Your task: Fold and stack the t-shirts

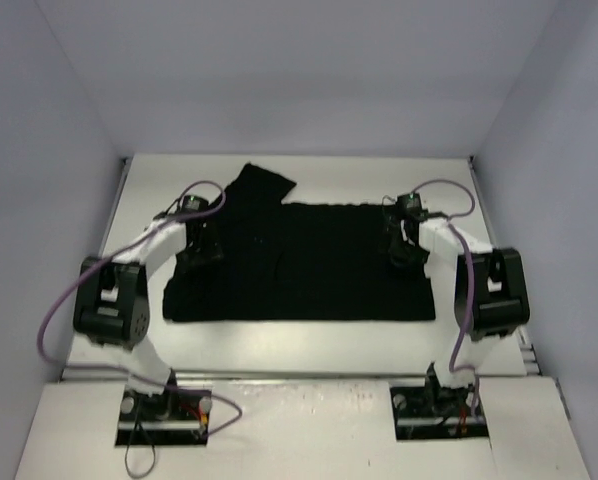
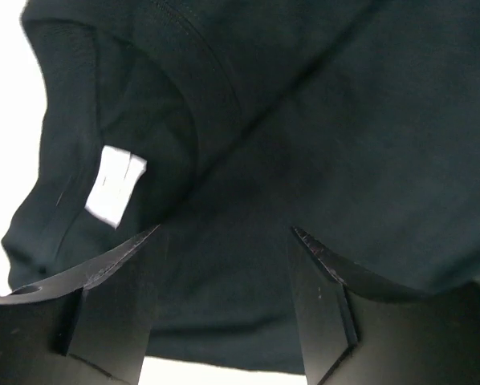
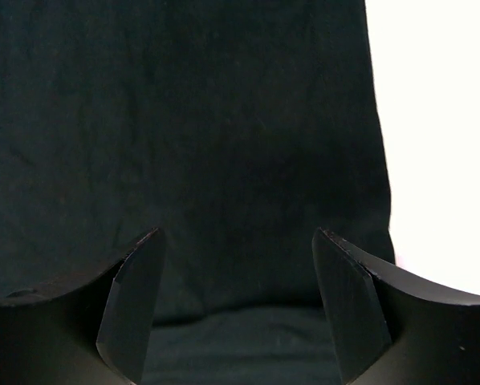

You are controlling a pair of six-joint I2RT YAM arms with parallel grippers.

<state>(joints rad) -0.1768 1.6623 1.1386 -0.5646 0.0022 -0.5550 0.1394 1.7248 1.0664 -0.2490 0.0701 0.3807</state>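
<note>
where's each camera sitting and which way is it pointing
Top view: fixed above and behind the arms, looking down on the white table and the black t-shirt; left arm and right arm show, bases at the bottom.
Left wrist: rides the left arm, looking close down at the shirt's collar and white tag; left fingers, open, frame the bottom.
Right wrist: rides the right arm, looking down at the shirt's edge beside bare table; right fingers, open, show.
Shared: all three see the same t-shirt.

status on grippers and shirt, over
Jaws open on left gripper and right gripper, both above cloth, nothing held. Black t-shirt spread on table, sleeve sticking out far left. Nothing in the way.
</note>
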